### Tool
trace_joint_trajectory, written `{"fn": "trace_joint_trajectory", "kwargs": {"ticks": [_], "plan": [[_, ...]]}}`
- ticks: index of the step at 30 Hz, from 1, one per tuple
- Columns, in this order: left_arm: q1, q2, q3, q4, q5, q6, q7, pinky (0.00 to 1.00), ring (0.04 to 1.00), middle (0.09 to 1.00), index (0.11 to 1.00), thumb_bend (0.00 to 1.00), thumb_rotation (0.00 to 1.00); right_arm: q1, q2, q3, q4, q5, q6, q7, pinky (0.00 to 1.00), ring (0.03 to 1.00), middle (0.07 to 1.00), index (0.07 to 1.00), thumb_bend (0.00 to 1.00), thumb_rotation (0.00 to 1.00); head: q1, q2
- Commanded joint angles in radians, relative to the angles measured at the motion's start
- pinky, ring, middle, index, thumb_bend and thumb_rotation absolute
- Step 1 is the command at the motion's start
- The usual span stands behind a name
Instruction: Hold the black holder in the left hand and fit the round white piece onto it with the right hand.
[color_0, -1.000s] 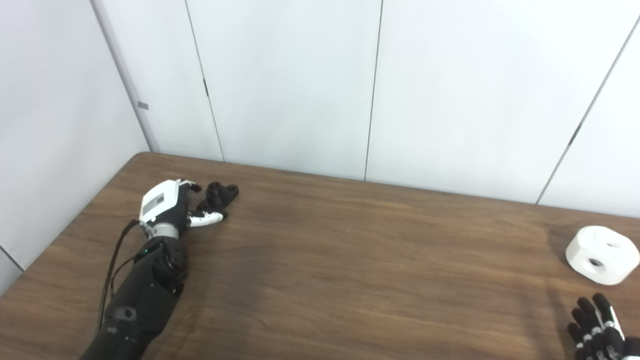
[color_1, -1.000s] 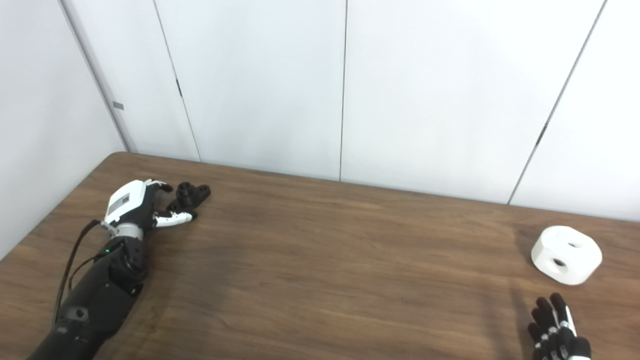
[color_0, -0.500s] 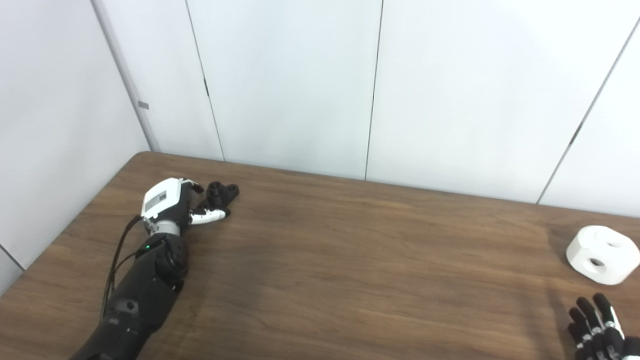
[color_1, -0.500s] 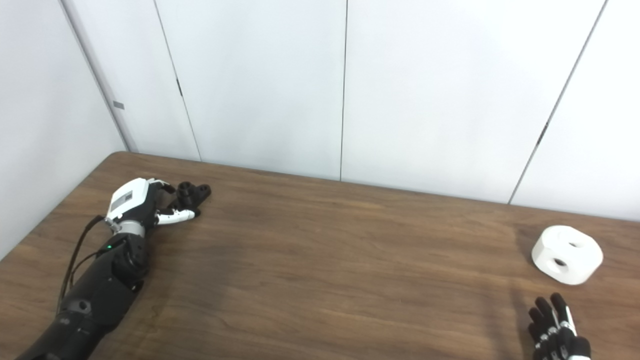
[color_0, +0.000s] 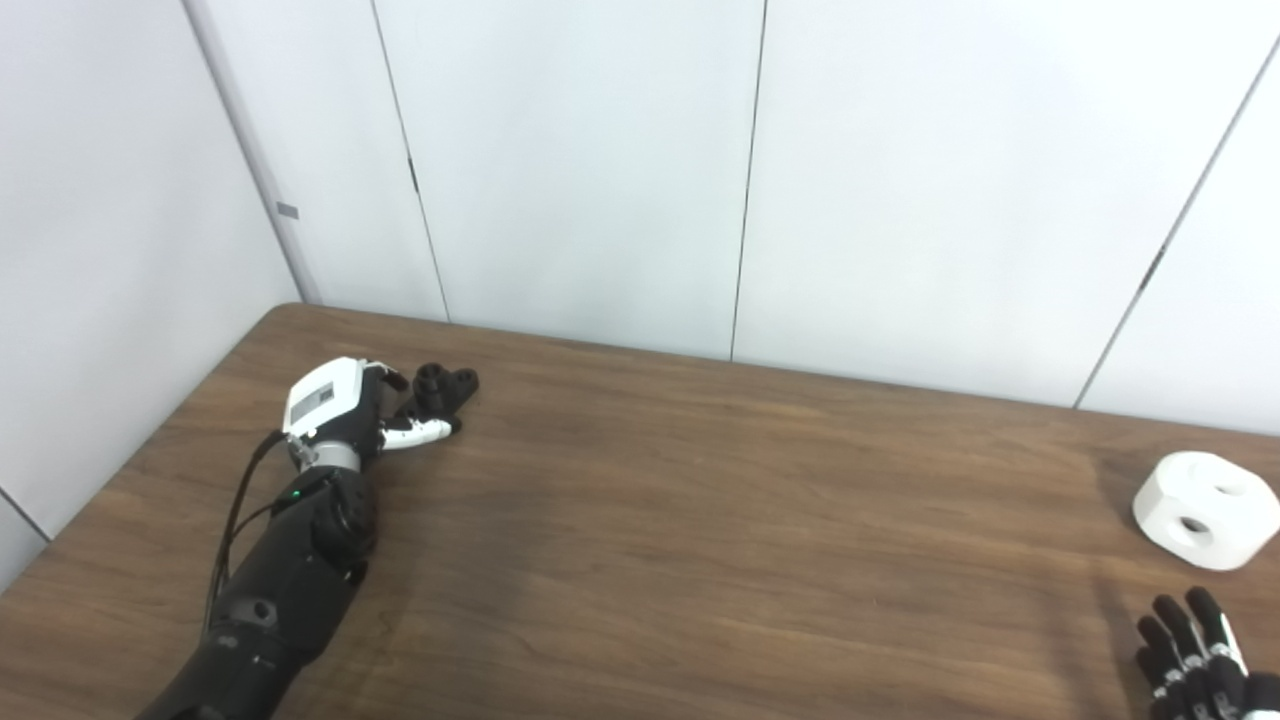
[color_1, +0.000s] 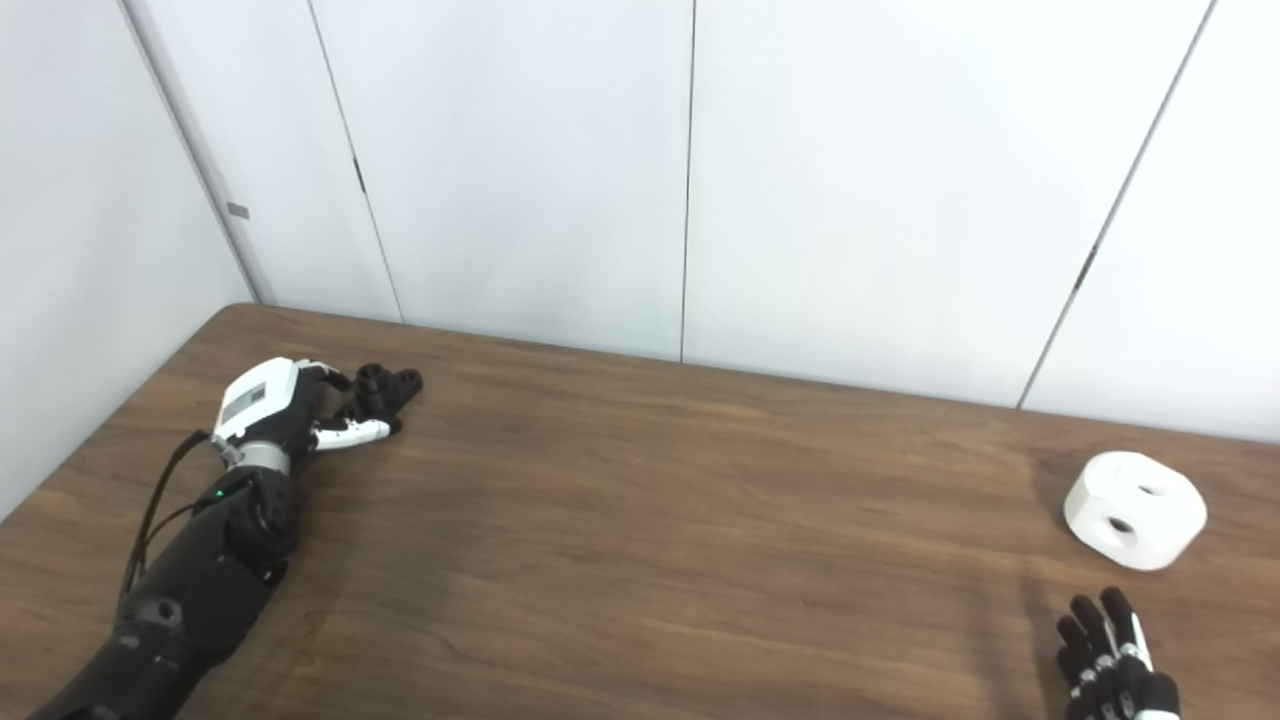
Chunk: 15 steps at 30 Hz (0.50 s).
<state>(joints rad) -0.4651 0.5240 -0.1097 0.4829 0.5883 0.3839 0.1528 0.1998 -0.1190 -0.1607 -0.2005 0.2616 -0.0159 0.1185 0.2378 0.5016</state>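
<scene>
The black holder (color_0: 446, 386) lies on the wooden table (color_0: 700, 520) at the far left. My left hand (color_0: 345, 408) is just beside its near end, with the white thumb (color_0: 420, 432) in front of it and the fingers behind; the hand looks open and the holder rests on the table. The round white piece (color_0: 1205, 508), with two holes, sits at the far right; it also shows in the right eye view (color_1: 1135, 508). My right hand (color_0: 1195, 655) is at the bottom right corner, short of the white piece, with its fingers spread and empty.
White wall panels (color_0: 600, 170) stand right behind the table's far edge and along its left side. The table's left corner (color_0: 285, 312) is close to the holder. The wide stretch of table between the two hands is bare wood.
My left hand has edged slightly forward toward the holder. The holder, the white piece and my right hand have not visibly moved.
</scene>
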Motion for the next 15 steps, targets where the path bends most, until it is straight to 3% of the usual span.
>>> {"fn": "trace_joint_trajectory", "kwargs": {"ticks": [1,15], "plan": [[-0.030,0.028,0.002,-0.012,0.007,-0.004,0.003,1.00,1.000,0.918,0.670,0.82,0.28,0.075,0.017,0.011,0.014,0.002,0.010,0.000,1.00,0.982,0.976,1.000,0.58,1.00,0.001,0.000],[-0.018,0.030,-0.010,0.007,0.011,-0.015,0.001,1.00,0.999,0.922,0.604,0.82,0.17,0.079,0.021,0.012,0.010,-0.005,0.007,-0.002,1.00,0.976,0.975,1.000,0.57,1.00,-0.005,0.004]]}}
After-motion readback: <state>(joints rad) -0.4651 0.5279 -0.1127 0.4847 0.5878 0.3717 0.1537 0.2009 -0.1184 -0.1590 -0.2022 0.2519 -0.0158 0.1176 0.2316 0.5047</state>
